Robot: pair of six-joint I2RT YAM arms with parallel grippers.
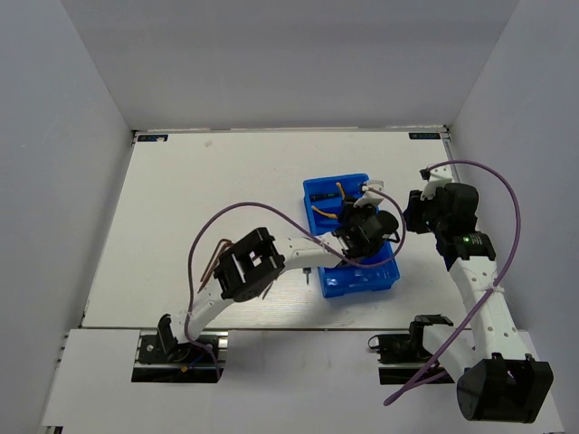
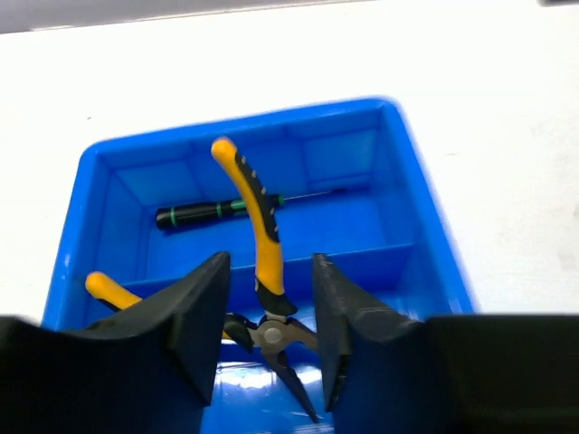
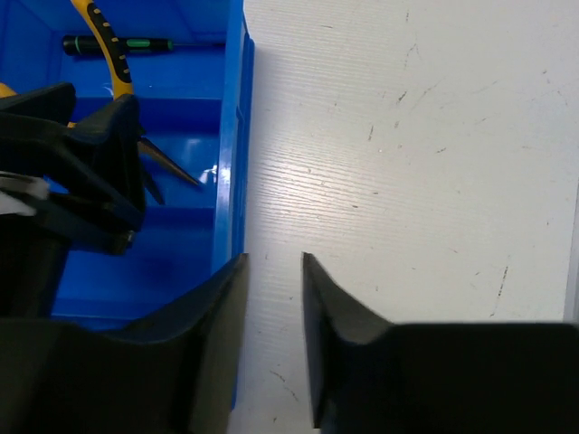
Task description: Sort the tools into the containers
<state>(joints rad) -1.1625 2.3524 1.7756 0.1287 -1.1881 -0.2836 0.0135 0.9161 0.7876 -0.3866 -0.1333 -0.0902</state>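
The blue tray (image 1: 380, 278) sits mid-table. My left gripper (image 1: 360, 226) hangs over it, open. In the left wrist view its fingers (image 2: 269, 262) straddle yellow-handled pliers (image 2: 262, 226) that lie in the tray (image 2: 434, 244) with handles spread, apart from both fingers. A thin green-black screwdriver (image 2: 208, 212) lies in the far compartment. My right gripper (image 1: 418, 215) is open and empty, just right of the tray; in its wrist view the fingers (image 3: 274, 262) hover over bare table beside the tray wall (image 3: 231, 136). The screwdriver (image 3: 109, 42) and pliers (image 3: 113, 54) show there too.
A small dark tool (image 1: 308, 274) lies on the table just left of the tray's near-left corner; I cannot tell which tool it is. White walls enclose the table at left, back and right. The left gripper (image 3: 81, 172) fills the tray's middle in the right wrist view.
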